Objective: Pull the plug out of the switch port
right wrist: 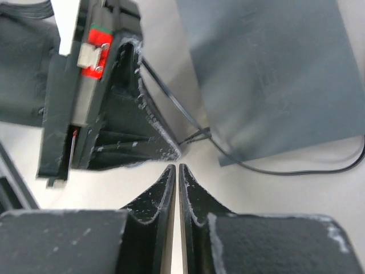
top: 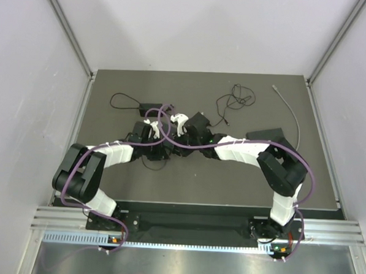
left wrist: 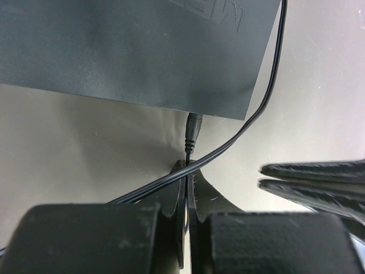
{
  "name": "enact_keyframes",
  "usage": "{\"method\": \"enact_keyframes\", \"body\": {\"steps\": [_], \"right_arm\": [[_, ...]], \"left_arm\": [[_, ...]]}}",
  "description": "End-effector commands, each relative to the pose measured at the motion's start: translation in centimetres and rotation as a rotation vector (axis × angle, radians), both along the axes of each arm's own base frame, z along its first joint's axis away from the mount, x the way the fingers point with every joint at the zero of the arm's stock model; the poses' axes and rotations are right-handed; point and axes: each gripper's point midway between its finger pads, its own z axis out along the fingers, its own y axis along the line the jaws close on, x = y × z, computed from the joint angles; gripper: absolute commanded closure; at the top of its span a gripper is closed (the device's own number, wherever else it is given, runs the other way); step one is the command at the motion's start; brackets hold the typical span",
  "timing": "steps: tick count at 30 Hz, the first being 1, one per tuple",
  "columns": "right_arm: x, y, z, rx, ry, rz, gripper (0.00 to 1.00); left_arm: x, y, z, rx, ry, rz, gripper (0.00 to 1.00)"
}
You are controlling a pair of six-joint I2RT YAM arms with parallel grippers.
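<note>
The switch is a flat dark grey box; in the top view it lies mid-table just beyond both grippers. Its small black plug sits in the port on the near edge. The plug's thin black cable runs straight down into my left gripper, which is shut on the cable just behind the plug. A loop of the same cable crosses over the fingertips. My right gripper is shut and empty, close beside the left gripper and short of the switch.
A loose black cable coil and a grey cable lie at the back right of the dark mat. The switch's cable loops at the back left. The right gripper's fingers show at the right in the left wrist view.
</note>
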Motion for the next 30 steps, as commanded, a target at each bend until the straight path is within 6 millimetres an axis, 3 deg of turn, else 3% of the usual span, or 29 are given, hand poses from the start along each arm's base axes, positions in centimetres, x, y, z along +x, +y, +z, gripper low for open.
{"method": "enact_keyframes", "body": {"steps": [1,7,21,30], "right_arm": [[1.0,1.4,0.2,0.047,-0.035,-0.045,0.94],[1.1,1.9,-1.2,0.020,-0.036,-0.101,1.00],[2.6,1.2,-4.3,-0.112,-0.068,-0.371,1.00],[4.4,1.1,-4.5,-0.073,-0.070,-0.560,1.00]], "left_arm": [[-0.3,-0.5,-0.3,-0.015,0.024,-0.019,1.00],[-0.4,-0.7,0.0,-0.026,0.023,-0.029,1.00],[-1.1,-1.4,0.5,-0.071,0.033,-0.065,1.00],[-2.0,-1.9,0.0,-0.117,0.063,-0.087,1.00]]}}
